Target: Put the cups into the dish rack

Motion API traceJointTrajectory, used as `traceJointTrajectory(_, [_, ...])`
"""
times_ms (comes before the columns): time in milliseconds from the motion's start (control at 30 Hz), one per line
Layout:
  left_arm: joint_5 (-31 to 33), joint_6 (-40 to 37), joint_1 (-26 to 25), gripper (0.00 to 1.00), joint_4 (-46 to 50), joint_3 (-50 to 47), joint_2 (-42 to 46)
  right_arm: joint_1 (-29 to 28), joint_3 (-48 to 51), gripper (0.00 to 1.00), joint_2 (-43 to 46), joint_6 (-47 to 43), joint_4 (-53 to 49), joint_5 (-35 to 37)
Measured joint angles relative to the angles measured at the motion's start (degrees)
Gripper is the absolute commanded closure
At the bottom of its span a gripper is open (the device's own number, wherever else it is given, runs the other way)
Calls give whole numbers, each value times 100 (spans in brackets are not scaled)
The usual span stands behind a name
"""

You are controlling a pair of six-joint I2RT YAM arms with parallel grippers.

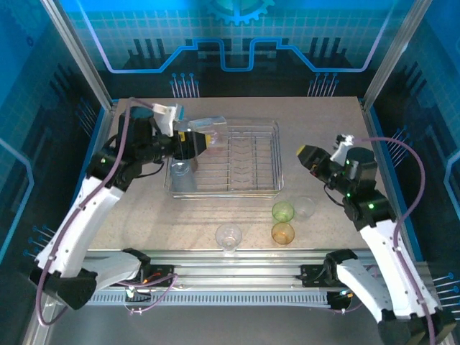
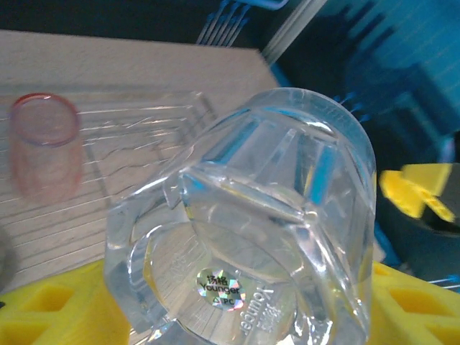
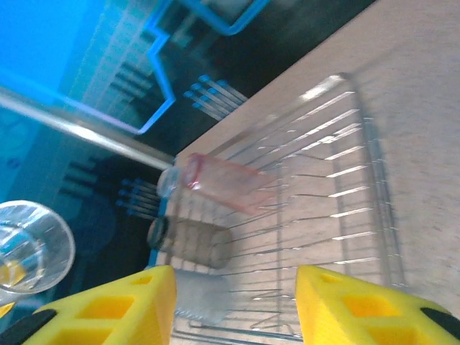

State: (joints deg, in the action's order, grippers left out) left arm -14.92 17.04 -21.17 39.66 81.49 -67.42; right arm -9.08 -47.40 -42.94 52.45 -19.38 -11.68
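Observation:
My left gripper (image 1: 195, 141) is shut on a clear cup (image 1: 214, 132), holding it above the back left part of the dish rack (image 1: 251, 164). In the left wrist view that clear cup (image 2: 244, 230) sits between the yellow fingers (image 2: 50, 309), base toward the camera. A pink cup (image 3: 230, 183), a smoky grey cup (image 3: 190, 244) and a pale blue cup (image 3: 201, 295) lie in the rack (image 3: 359, 180). My right gripper (image 1: 307, 155) hangs open and empty to the right of the rack. Green (image 1: 283, 211), orange (image 1: 282, 233) and two clear cups (image 1: 305, 207) (image 1: 228, 236) stand on the table.
The loose cups stand between the rack's front edge and the near edge of the table (image 1: 144, 215). Metal frame posts (image 1: 75, 50) rise at the back corners. The right half of the rack holds bare prongs.

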Motion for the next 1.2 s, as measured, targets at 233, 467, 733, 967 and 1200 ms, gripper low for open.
traceJointTrajectory(233, [975,-398,-341,73,1414,1056,-1161,737,358,50,243,39,-446,-76])
traceJointTrajectory(467, [1641,-439,-619,74,2188,1683,-2181,929,330,49,195,-216,-730,-210])
traceJointTrajectory(733, [2153,-560,-789,74,2754,2468,-3366,960,205,49,118,-562,-1045,-286])
traceJointTrajectory(967, [2483,-673,-789,74,3008,2839,-4197,1029,24,47,63,-870,-1331,-358])
traceJointTrajectory(1200, [2839,-693,-789,74,3084,2905,-4640,1029,-120,47,-42,-1200,-1537,-376])
